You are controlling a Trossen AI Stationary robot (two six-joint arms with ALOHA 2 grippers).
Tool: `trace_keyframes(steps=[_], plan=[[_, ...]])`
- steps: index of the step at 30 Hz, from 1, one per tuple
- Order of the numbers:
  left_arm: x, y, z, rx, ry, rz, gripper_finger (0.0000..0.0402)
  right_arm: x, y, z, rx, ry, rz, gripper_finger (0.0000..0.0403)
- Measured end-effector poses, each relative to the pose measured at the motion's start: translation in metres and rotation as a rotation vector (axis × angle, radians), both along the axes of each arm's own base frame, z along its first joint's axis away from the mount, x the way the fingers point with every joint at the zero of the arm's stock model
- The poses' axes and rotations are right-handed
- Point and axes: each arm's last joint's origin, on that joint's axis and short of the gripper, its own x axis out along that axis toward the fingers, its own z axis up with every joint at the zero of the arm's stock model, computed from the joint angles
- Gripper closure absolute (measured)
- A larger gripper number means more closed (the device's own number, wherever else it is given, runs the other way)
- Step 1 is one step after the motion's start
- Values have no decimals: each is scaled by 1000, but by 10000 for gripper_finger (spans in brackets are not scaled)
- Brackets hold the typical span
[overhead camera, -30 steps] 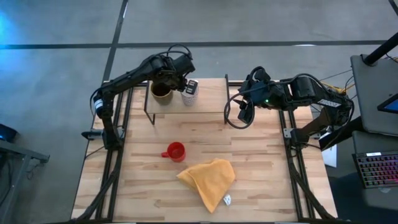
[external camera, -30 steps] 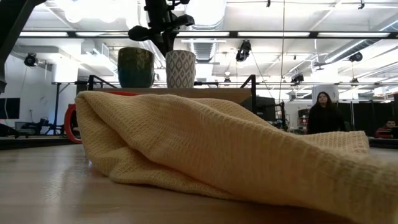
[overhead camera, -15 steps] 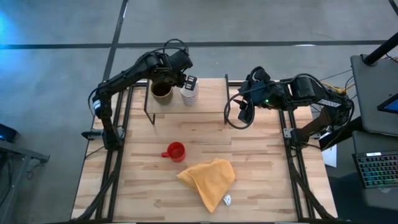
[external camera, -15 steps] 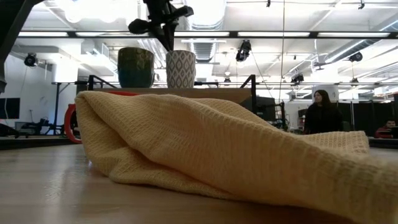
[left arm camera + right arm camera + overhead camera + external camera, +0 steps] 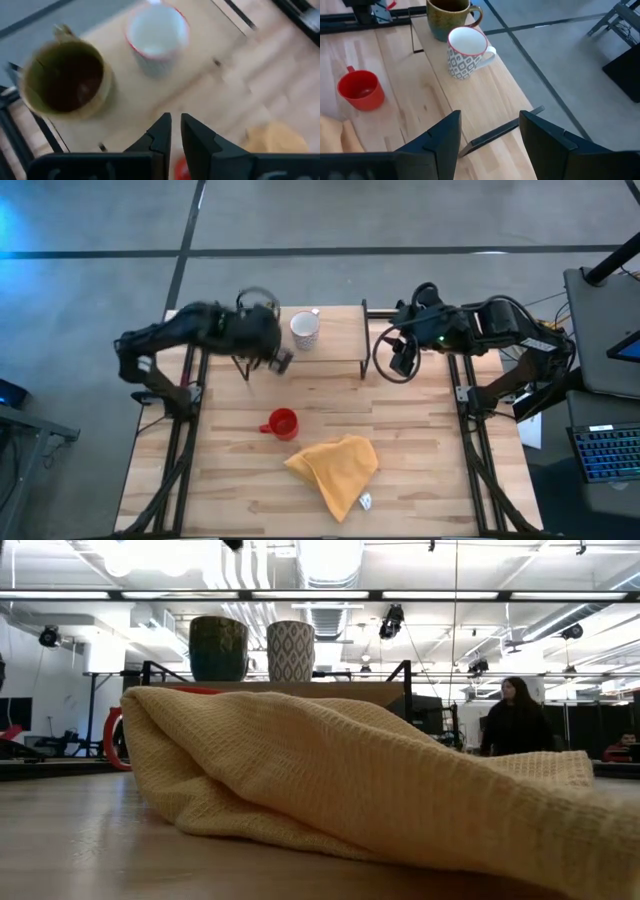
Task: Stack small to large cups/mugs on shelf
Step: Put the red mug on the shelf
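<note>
Beyond the left gripper [image 5: 175, 131], fingers nearly together and empty, olive mug [image 5: 65, 80] and white mug [image 5: 156, 37] sit on shelf [image 5: 485, 107]; red mug [image 5: 282, 423] remains on tabletop [image 5: 430, 470]. Right gripper [image 5: 489, 131], spread apart, waits.

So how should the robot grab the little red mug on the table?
Probably by the rim. The red mug stands upright with its mouth open, so a gripper could come straight down and pinch one wall. Its handle points away from the yellow cloth, so the rim opposite or beside the handle looks easiest. The left gripper, fingers nearly together, is nearest.
</note>
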Motion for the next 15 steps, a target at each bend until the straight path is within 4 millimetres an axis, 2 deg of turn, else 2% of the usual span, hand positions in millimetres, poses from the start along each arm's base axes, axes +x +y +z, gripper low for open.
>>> trace_keyframes(steps=[3, 8, 11, 15], plan=[[-8, -18, -18, -39, 44, -12, 374, -4, 0, 2, 1, -11, -1, 209], [-18, -41, -68, -204, 139, 111, 374, -2, 0, 1, 8, -8, -6, 209], [-21, -62, -95, -278, 97, 211, 374, -1, 0, -2, 21, -7, -19, 209], [-17, -89, -127, -404, -21, 242, 374, 1, 0, -7, 23, 9, -23, 209]])
